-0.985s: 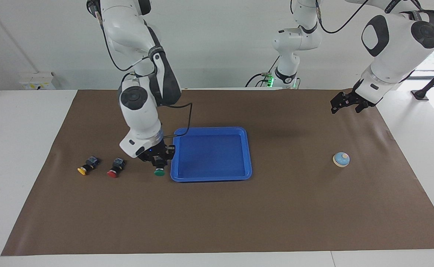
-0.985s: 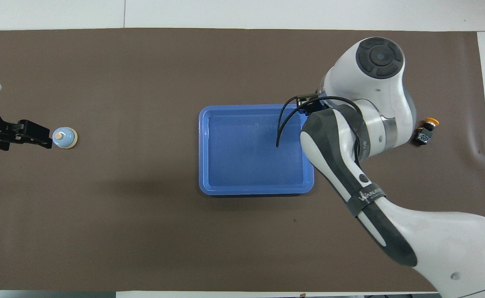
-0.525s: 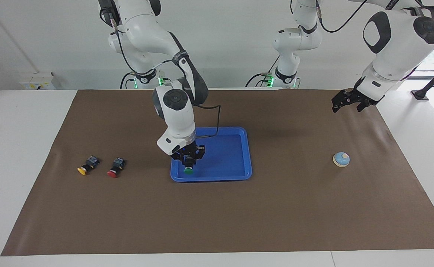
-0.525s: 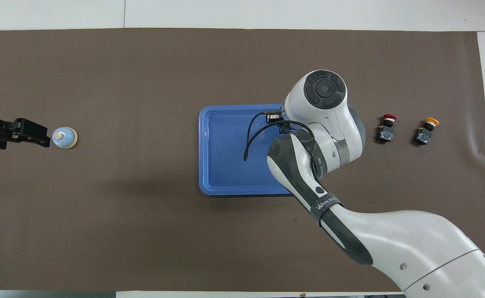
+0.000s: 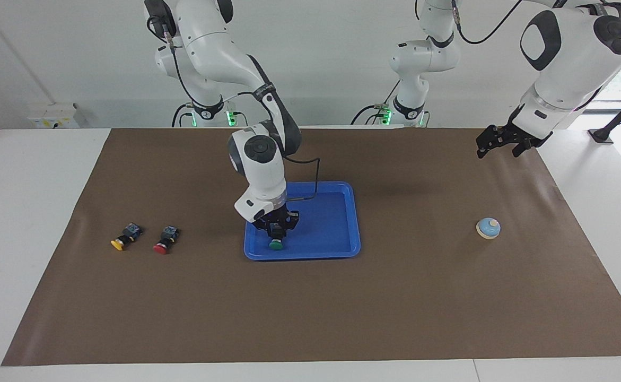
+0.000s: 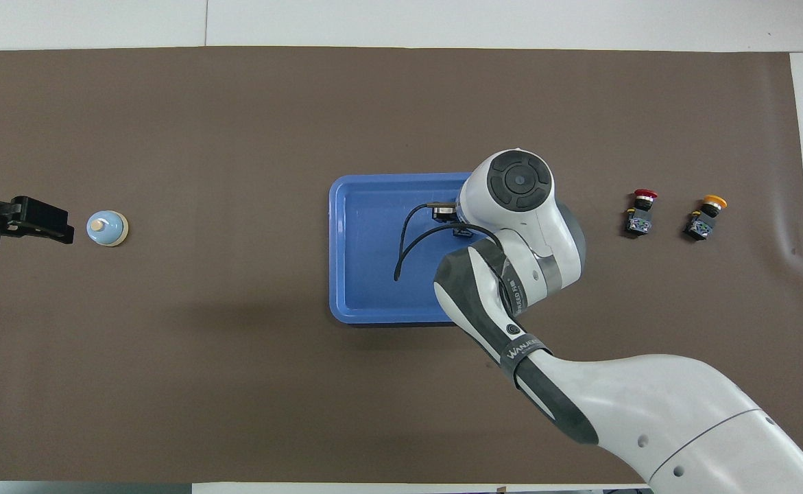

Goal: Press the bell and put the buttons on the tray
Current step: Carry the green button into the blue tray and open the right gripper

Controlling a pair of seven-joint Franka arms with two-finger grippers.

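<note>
Here the right end effector [image 5: 275,232] grips the green-capped push-button switch [image 5: 275,243] low inside the shallow bright-blue plastic tray [image 5: 342,250], apparently ready for release.

Right gripper [image 5: 276,233] low, wrist bent downward, jaws seemingly closed — left gripper [image 5: 496,144] raised, waiting, open.

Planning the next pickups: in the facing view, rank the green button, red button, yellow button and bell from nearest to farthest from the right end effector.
1. Green button, in the tray, at the right end effector.
2. Red button, beside the tray, toward the right arm's end.
3. Yellow button, beside the red one, closer to that end.
4. Bell, toward the left arm's end.
</note>
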